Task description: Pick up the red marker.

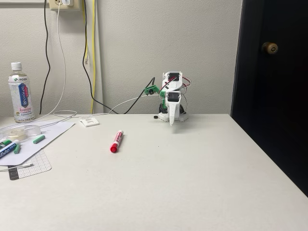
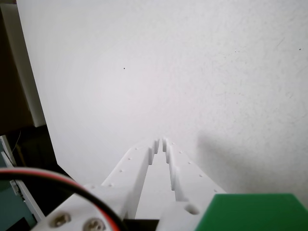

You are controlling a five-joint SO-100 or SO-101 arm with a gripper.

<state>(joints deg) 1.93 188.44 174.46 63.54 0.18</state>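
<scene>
The red marker (image 1: 116,141) lies flat on the white table, left of centre in the fixed view, red cap toward the camera. The arm is folded at the back of the table with my white gripper (image 1: 172,121) pointing down to the tabletop, well to the right of and behind the marker. In the wrist view my gripper (image 2: 160,142) is shut, its two white fingers pressed together with nothing between them, over bare white table.
On a paper sheet (image 1: 43,137) at the left lie a blue-labelled marker (image 1: 7,150), small green-capped markers (image 1: 39,139) and a clear tape roll (image 1: 17,132). A bottle (image 1: 21,93) stands at the back left. A dark door (image 1: 272,72) borders the table's right edge. Cables hang down the wall.
</scene>
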